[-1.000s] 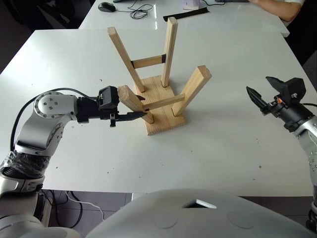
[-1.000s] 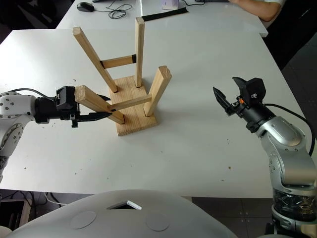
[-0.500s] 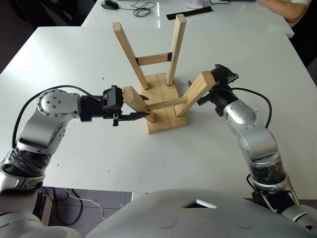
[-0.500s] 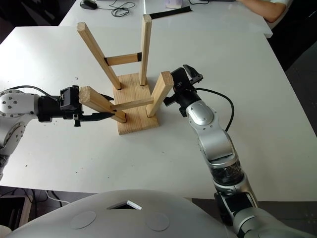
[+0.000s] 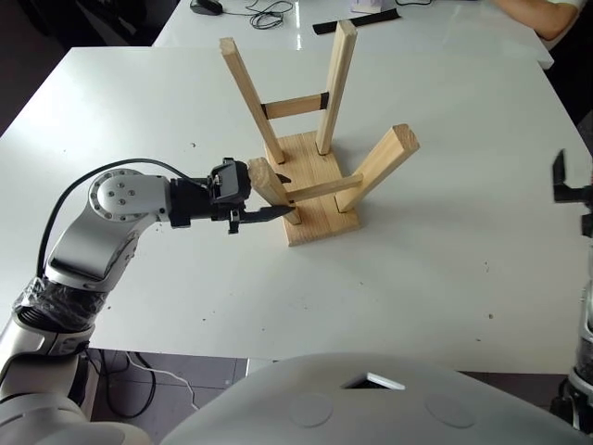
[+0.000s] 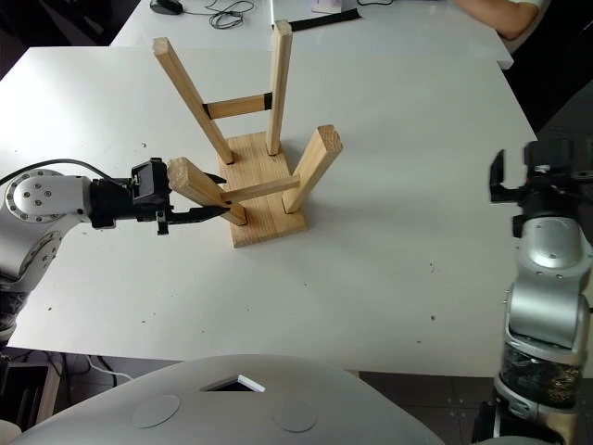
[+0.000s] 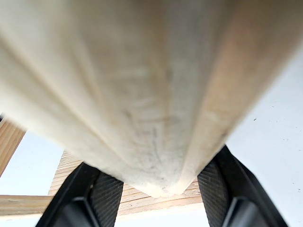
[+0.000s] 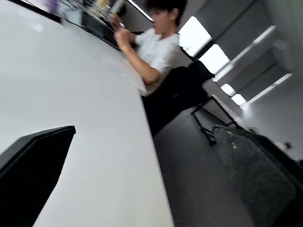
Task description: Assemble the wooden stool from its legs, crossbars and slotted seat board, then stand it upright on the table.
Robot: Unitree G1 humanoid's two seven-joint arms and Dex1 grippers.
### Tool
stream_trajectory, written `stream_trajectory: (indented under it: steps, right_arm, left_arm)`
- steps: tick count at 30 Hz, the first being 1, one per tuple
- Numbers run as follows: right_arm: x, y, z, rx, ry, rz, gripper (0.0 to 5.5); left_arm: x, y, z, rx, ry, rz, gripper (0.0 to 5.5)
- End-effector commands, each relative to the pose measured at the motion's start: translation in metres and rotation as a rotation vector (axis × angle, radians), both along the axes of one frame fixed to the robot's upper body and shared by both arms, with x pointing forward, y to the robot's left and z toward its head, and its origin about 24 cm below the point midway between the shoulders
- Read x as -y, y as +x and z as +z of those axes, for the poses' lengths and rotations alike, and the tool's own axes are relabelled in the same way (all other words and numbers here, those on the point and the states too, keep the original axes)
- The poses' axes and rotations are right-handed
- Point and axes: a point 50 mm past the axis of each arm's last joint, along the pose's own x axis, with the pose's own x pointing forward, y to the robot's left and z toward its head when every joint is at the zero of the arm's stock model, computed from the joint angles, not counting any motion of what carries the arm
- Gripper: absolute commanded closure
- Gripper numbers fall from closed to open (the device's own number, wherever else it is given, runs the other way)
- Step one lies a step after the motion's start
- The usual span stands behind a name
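Stool [image 5: 315, 176] upside down, left gripper [image 5: 283, 195] clamped on one leg

We see the stool put together but inverted: its seat board [image 5: 326, 221] lies flat on the white table [image 5: 417, 278], near the middle, and all four legs point up. One crossbar [image 5: 295, 105] joins the two far legs, and another [image 5: 324, 188] joins the two near ones.

The left gripper comes in from the robot's left, and its fingers [image 7: 106, 196] are closed on either side of the near-left leg [image 5: 264, 176]. That leg slants from the board up and out toward the left arm, and its long axis runs steeply across the fingers. The near-right leg [image 5: 384, 167] leans the opposite way, toward the right gripper [image 6: 542, 176]. That gripper hangs well apart from the stool, out near the table's right edge. Its fingers seem to be spread with nothing between them, though the wrist view is too blurred for us to be sure.

We judge that only the turning-over is left, and the left arm is much the nearer. Turning the stool by one slanted leg could twist the joint, so we would want the right gripper on the leg that faces it.

The tabletop is smooth, with open room around the stool. Behind it stands a second table [image 5: 278, 32] with a mouse [image 5: 206, 7] and cables.
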Motion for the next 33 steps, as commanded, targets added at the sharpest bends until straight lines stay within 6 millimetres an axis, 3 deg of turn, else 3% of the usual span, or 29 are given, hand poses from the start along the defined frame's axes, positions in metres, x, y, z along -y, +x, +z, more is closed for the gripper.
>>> stream_trajectory:
  steps: [1, 2, 4, 5, 7, 9, 13, 20, 26, 31, 33]
  right_arm:
    - [-0.091, 0.038, -0.013, 0.059, 0.162, 0.359, 0.15]
    - [-0.150, 0.046, -0.014, 0.087, 0.350, 0.573, 0.15]
    - [-0.253, 0.030, 0.015, 0.150, 0.672, 1.024, 0.15]
    - [-0.279, 0.016, 0.032, 0.171, 0.758, 1.184, 0.15]
    - [-0.298, -0.005, 0.055, 0.194, 0.875, 1.363, 0.15]
    - [-0.293, -0.010, 0.062, 0.200, 0.937, 1.392, 0.15]
    - [-0.265, 0.004, 0.043, 0.137, 0.869, 1.227, 0.15]
    - [-0.230, 0.013, 0.022, 0.060, 0.710, 1.083, 0.15]
    - [-0.214, 0.015, 0.013, 0.034, 0.660, 1.029, 0.10]
    - [-0.201, 0.013, -0.003, -0.027, 0.599, 0.982, 0.10]
    - [-0.192, 0.012, -0.017, -0.097, 0.556, 0.943, 0.10]
  left_arm:
    - [-0.014, -0.004, -0.037, -0.132, 0.225, 0.075, 3.39]
    - [-0.012, -0.003, -0.037, -0.133, 0.224, 0.065, 3.39]
    - [-0.006, -0.002, -0.036, -0.136, 0.226, 0.032, 3.39]
    - [-0.004, -0.001, -0.035, -0.139, 0.227, 0.015, 3.39]
    - [-0.001, 0.000, -0.034, -0.143, 0.230, -0.012, 3.39]
    - [0.000, 0.000, -0.033, -0.146, 0.233, -0.023, 3.39]
    - [-0.001, -0.001, -0.035, -0.152, 0.226, -0.015, 3.39]
    - [0.004, -0.004, -0.032, -0.203, 0.191, 0.009, 3.39]
    - [0.001, 0.003, -0.034, -0.180, 0.218, 0.057, 2.27]
    - [-0.020, 0.002, -0.040, -0.160, 0.285, 0.052, 2.27]
    - [-0.020, 0.002, -0.038, -0.144, 0.259, 0.027, 2.27]
